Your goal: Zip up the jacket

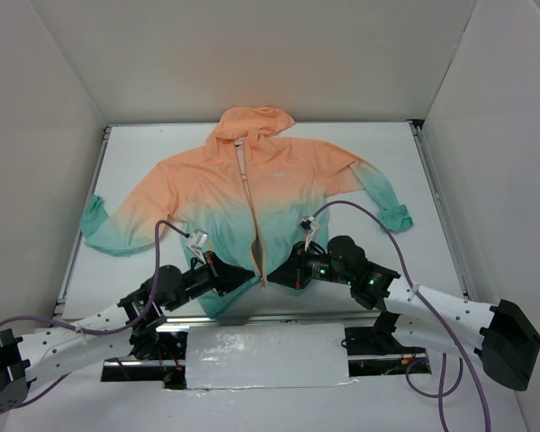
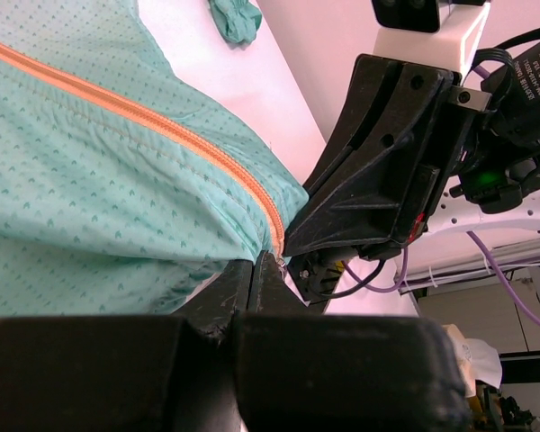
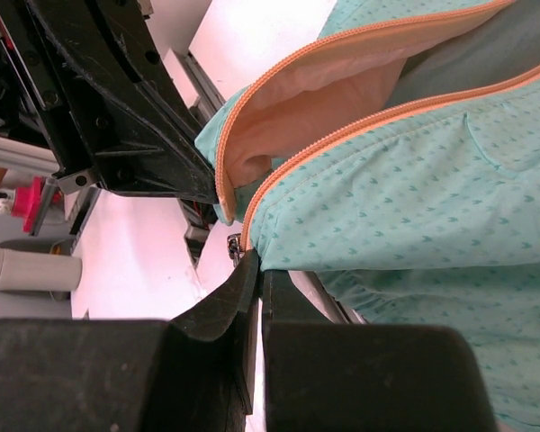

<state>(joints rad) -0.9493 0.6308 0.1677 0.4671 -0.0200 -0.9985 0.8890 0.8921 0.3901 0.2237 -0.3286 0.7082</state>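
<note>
Teal jacket (image 1: 252,193) hem, near table (image 1: 135,153) edge: left gripper (image 2: 255,270) and right gripper (image 3: 255,265) each pinch it beside the zipper (image 1: 255,229).

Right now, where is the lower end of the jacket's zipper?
In the top view, the zipper's lower end sits at the jacket's teal hem, between the left fingers and the right fingers.

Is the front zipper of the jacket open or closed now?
Open. In the right wrist view the jacket's two orange zipper tapes run apart, with the inner lining showing between them.
</note>
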